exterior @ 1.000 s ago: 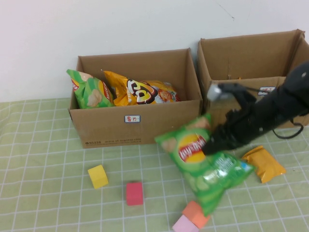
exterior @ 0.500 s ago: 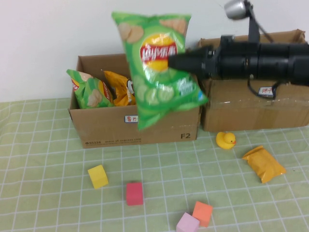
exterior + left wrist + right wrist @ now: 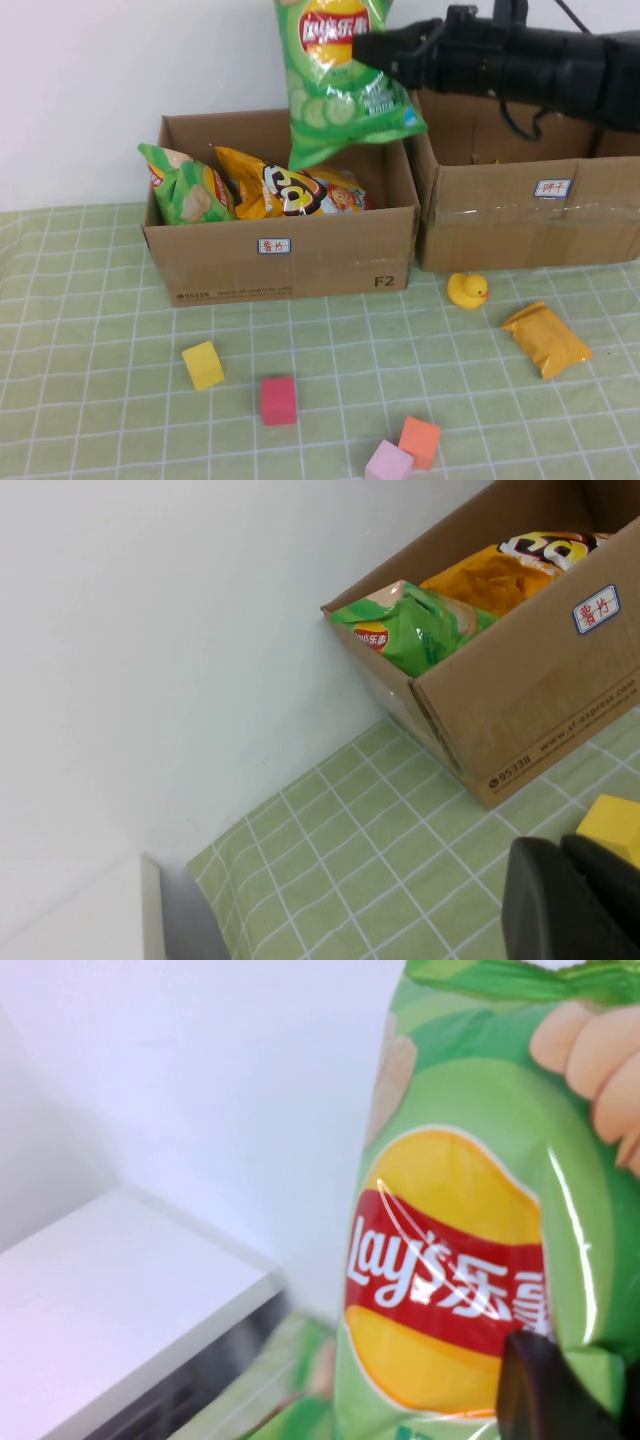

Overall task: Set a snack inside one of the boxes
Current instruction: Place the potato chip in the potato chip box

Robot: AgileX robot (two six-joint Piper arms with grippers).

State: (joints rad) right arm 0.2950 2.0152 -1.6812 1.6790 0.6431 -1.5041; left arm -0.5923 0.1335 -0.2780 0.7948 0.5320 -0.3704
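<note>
High view: the right gripper (image 3: 378,50) is clamped on the chip bag (image 3: 335,80), which hangs above the left box (image 3: 280,262), over its rear right part. The step in hand is transport; next, lower and release inside the walls.

Left wrist view: the left gripper (image 3: 575,900) is parked high over the counter (image 3: 330,880); its jaws are closed and empty.

Right wrist view: the bag fills the right half of the frame against the gripper.
</note>
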